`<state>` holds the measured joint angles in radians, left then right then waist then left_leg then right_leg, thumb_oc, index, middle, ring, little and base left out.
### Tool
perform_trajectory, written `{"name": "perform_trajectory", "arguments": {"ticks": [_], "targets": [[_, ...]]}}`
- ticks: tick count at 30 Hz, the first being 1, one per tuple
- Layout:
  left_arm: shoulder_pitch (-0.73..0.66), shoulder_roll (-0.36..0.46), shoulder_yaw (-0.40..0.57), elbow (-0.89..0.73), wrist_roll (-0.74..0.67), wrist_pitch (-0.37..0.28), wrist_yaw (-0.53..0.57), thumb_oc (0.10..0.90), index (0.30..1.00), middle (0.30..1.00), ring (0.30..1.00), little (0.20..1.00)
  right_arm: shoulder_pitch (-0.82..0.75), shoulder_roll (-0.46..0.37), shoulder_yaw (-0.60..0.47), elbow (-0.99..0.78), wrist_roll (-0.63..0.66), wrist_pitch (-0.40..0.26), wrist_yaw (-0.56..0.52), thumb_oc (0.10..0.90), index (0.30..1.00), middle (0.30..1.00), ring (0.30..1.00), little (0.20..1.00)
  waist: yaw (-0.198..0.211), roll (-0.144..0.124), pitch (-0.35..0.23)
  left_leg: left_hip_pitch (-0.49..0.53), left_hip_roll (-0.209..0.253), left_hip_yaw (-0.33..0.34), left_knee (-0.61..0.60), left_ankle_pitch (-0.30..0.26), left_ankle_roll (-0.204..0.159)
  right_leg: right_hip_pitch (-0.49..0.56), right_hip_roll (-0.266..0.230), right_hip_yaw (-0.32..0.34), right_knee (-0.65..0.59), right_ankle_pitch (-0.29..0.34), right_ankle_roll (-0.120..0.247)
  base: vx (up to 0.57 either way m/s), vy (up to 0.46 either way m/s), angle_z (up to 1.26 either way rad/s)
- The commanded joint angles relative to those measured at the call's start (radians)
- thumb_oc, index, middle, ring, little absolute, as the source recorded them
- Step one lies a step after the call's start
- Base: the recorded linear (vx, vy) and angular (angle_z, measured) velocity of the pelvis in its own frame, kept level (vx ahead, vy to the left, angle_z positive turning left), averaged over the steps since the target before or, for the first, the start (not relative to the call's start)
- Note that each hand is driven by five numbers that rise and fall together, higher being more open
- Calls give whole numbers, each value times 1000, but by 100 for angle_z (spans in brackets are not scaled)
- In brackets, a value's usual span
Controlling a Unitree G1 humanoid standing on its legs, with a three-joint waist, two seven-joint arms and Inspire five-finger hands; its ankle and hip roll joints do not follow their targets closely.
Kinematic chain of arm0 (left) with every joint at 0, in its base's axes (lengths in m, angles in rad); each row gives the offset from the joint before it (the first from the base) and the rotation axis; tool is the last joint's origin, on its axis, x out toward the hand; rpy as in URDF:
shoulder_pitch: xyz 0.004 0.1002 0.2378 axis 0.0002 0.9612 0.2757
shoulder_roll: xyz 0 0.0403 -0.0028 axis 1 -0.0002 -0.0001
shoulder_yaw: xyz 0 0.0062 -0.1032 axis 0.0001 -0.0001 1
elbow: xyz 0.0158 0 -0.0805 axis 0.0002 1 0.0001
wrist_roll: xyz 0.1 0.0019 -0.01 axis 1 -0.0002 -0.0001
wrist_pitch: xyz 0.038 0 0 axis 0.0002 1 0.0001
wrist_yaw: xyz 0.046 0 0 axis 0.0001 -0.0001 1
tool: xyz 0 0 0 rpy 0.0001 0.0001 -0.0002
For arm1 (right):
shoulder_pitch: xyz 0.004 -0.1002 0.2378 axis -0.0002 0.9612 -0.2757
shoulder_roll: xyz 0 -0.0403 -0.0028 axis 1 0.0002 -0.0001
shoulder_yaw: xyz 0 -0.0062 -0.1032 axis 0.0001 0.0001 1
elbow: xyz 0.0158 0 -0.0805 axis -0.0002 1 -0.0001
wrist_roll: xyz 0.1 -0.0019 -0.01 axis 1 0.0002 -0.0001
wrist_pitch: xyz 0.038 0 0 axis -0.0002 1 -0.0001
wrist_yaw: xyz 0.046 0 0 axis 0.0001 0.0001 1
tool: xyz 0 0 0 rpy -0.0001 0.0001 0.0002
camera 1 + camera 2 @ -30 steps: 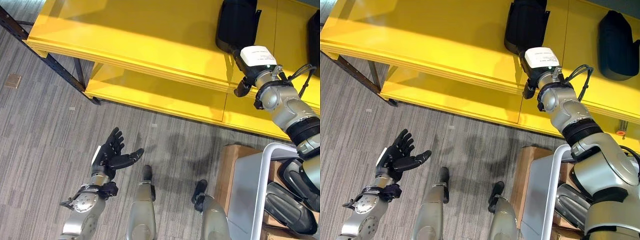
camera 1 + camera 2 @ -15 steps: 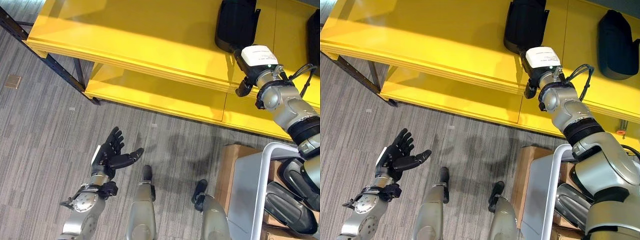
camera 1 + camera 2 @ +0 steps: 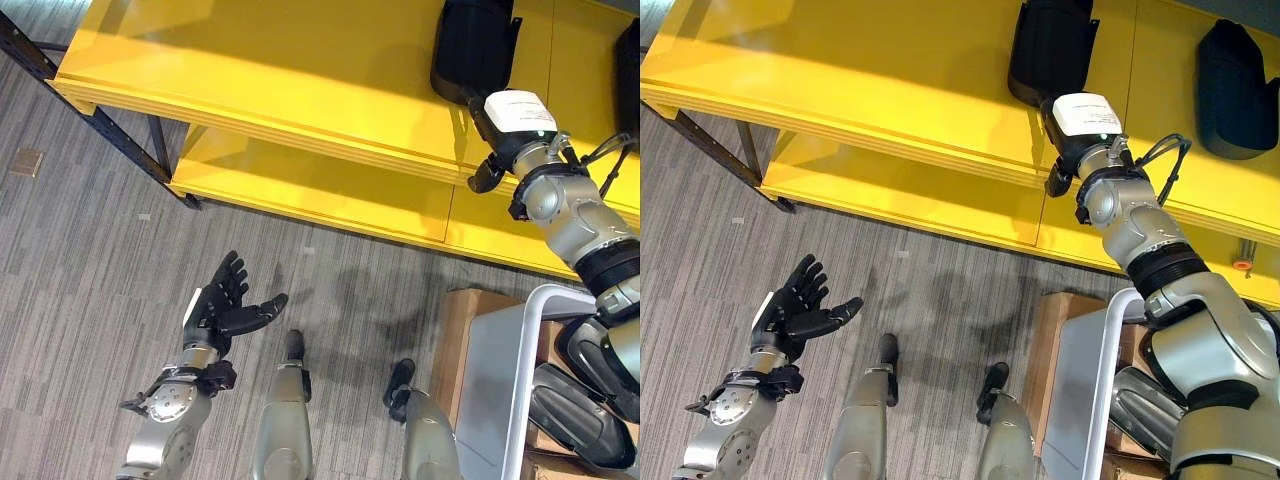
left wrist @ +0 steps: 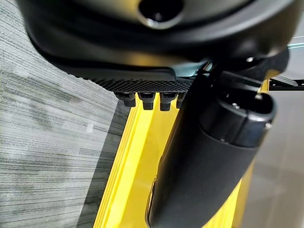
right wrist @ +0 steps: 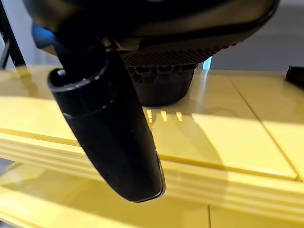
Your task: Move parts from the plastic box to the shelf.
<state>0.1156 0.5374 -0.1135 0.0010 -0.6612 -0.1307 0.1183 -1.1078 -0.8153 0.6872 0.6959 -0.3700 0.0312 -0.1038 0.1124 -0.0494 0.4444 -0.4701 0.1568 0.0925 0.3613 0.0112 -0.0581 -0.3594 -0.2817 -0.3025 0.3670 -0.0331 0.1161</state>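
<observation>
The right hand (image 3: 1052, 183) reaches up to the yellow shelf (image 3: 870, 90), just by a black part (image 3: 1050, 45) lying there. Its fingers look straight and hold nothing, so the part seems put down. The left hand (image 3: 222, 305) waits low, fingers spread. More black parts (image 3: 580, 410) sit below, close to the shelf.

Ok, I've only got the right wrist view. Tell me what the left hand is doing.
Observer: The left hand is open, palm inward, over the carpet, and holds nothing.
Operator: Now tell me what's in the plastic box.
Observer: The plastic box, low at the robot's right, holds dark parts.
Operator: Describe the shelf outside my frame.
Observer: To the left of the black part in front of the right hand, the shelf top is bare yellow.
</observation>
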Motion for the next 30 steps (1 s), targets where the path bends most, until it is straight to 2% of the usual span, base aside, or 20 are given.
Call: {"name": "perform_trajectory", "arguments": {"ticks": [1, 8, 12, 14, 19, 22, 26, 30], "targets": [[6, 41, 52, -94, 9, -85, 5, 900, 1000, 1000, 1000, 1000, -29, -80, -79, -104, 46, -2, -64, 900, 1000, 1000, 1000, 1000, -13, -16, -43, 26, 47, -23, 62, -98, -3, -3, 19, 25, 13, -12, -3, 0, 0, 0], [11, 24, 83, -86, 28, -78, 18, 900, 1000, 1000, 1000, 1000, 161, -93, -228, -285, 70, -14, -60, 900, 1000, 1000, 1000, 1000, -29, -23, -44, 28, 48, -20, 73, -109, 0, -1, 18, 28, 20, -13, -1, 0, 0, 0], [10, 14, 95, -82, 40, -72, 25, 900, 1000, 1000, 1000, 1000, 309, -72, -332, -391, 75, -26, -52, 900, 1000, 1000, 1000, 1000, -38, -30, -51, 27, 48, -21, 83, -117, 3, 1, 18, 30, 24, -16, -1, 0, 0, 0], [8, 4, 102, -81, 52, -67, 31, 900, 1000, 1000, 1000, 1000, 427, -30, -408, -470, 100, -38, -49, 900, 1000, 1000, 1000, 1000, -45, -34, -54, 28, 50, -22, 91, -122, 5, 6, 18, 30, 28, -19, 0, 0, 0, 0], [9, -3, 107, -80, 61, -60, 33, 900, 1000, 1000, 1000, 1000, 532, 6, -467, -544, 112, -51, -41, 900, 1000, 1000, 1000, 1000, -49, -39, -60, 28, 50, -24, 100, -127, 7, 11, 17, 31, 33, -22, 1, -1, 1, -1], [17, -16, 116, -84, 72, -55, 32, 900, 1000, 1000, 1000, 1000, 640, 51, -539, -629, 155, -79, -46, 900, 1000, 1000, 1000, 1000, -59, -45, -67, 35, 48, -24, 99, -129, 9, 22, 16, 29, 27, -18, 4, 0, 0, 0], [26, -29, 126, -89, 78, -51, 38, 900, 1000, 1000, 1000, 1000, 722, 80, -612, -696, 88, -77, -74, 900, 1000, 1000, 1000, 1000, -66, -49, -76, 45, 46, -23, 85, -127, 11, 32, 16, 31, 18, -14, 9, 0, 0, 0], [51, -63, 118, -102, 87, -45, 30, 900, 1000, 1000, 1000, 1000, 887, 174, -728, -829, 117, -126, -106, 900, 1000, 1000, 1000, 1000, -90, -52, -99, 77, 38, -20, 34, -109, 15, 70, 16, 31, -32, 2, 15, 7, 10, 4]]}}
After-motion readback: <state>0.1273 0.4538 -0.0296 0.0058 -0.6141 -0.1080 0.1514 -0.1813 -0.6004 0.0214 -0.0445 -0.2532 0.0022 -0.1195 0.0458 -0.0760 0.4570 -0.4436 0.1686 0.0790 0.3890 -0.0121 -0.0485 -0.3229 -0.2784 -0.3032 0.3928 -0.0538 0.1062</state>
